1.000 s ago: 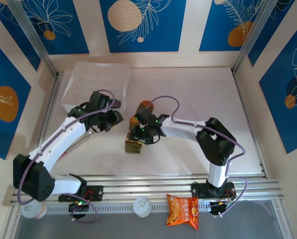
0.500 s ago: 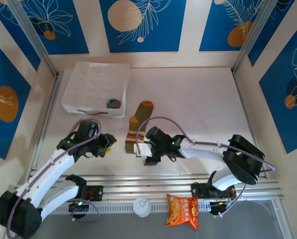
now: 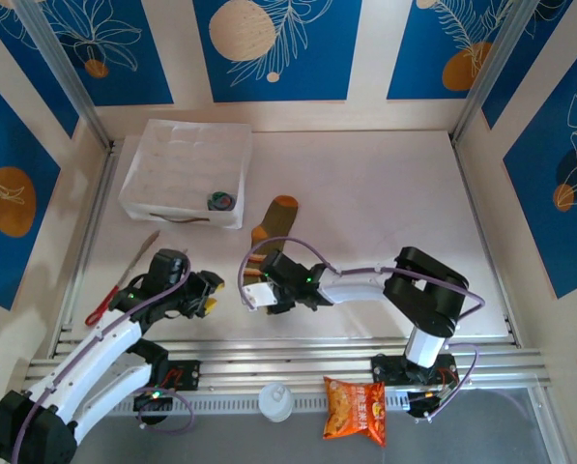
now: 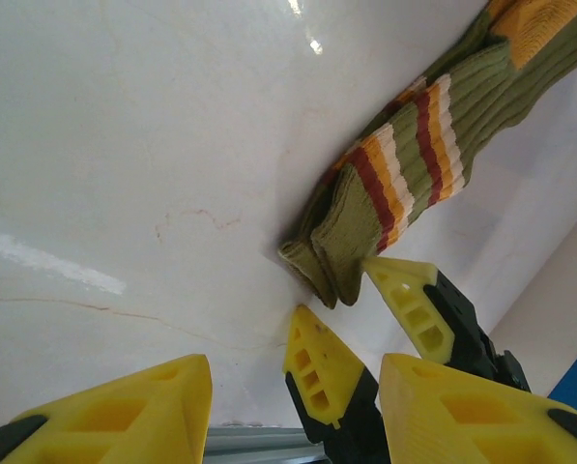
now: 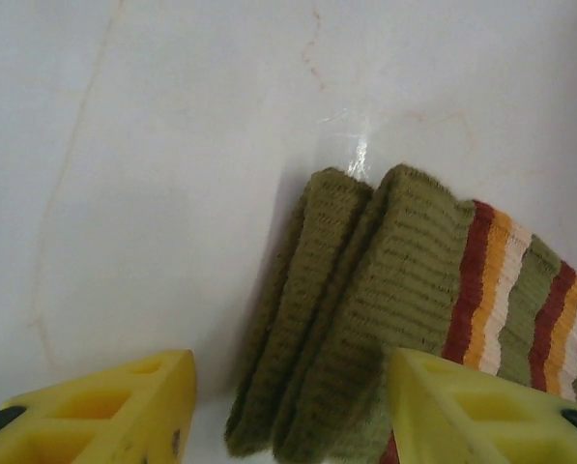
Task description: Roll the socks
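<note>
The olive-brown sock [image 3: 269, 232] with orange heel and striped bands lies flat on the white table, toe toward the back wall. Its cuff end [image 5: 336, 319] shows two folded olive layers. My right gripper [image 5: 288, 391] is open at that cuff, one yellow finger on each side, low over the table [image 3: 255, 293]. My left gripper [image 3: 211, 297] is open just left of it, holding nothing. In the left wrist view the sock [image 4: 414, 164] runs to the upper right, with the right gripper's fingers [image 4: 409, 300] at its cuff. A small grey-green rolled bundle [image 3: 220, 200] sits in the tray.
The white tray [image 3: 138, 193] stands at the back left. A thin red-handled tool [image 3: 109, 302] lies by the left rail. An orange snack packet [image 3: 356, 409] and a white cap [image 3: 274, 400] rest in front of the rail at the near edge.
My left arm has pulled back from the tray to the near left. My right gripper has moved down a little at the sock's cuff end.
</note>
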